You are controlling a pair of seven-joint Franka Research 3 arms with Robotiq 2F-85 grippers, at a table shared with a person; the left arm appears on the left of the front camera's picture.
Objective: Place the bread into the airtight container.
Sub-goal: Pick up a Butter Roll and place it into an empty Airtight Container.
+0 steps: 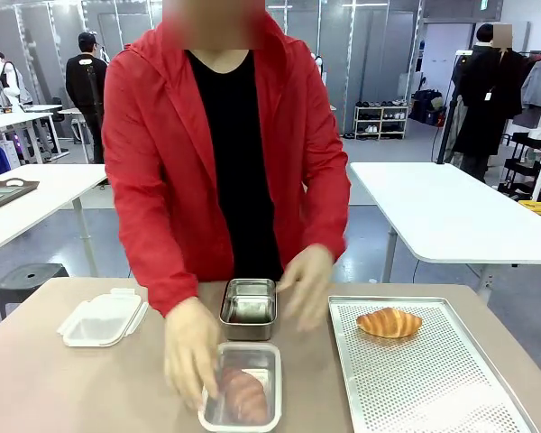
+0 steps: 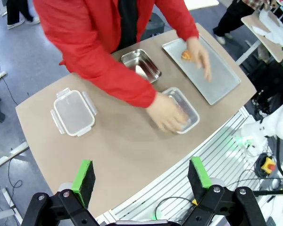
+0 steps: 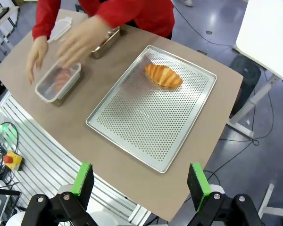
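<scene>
From my station, the left end effector (image 2: 141, 165) hangs high above the tabletop (image 1: 36, 379) with its fingers spread wide and nothing between them, and the right end effector (image 3: 139, 167) is spread and empty too, high up, short of the perforated tray (image 1: 433, 388) on my side. A croissant (image 1: 389, 322) lies on the tray near its far left corner. Left of the tray, at its near end, sits a clear container (image 1: 257, 352) with a reddish piece of bread (image 1: 243, 395) inside. A person's hand (image 1: 191, 350) rests against the side of the container away from the tray. Their second hand (image 1: 308, 287) is blurred, between the tray's far left corner and a steel tin (image 1: 249, 307). The lid (image 1: 102, 317) lies farther left of the tray.
</scene>
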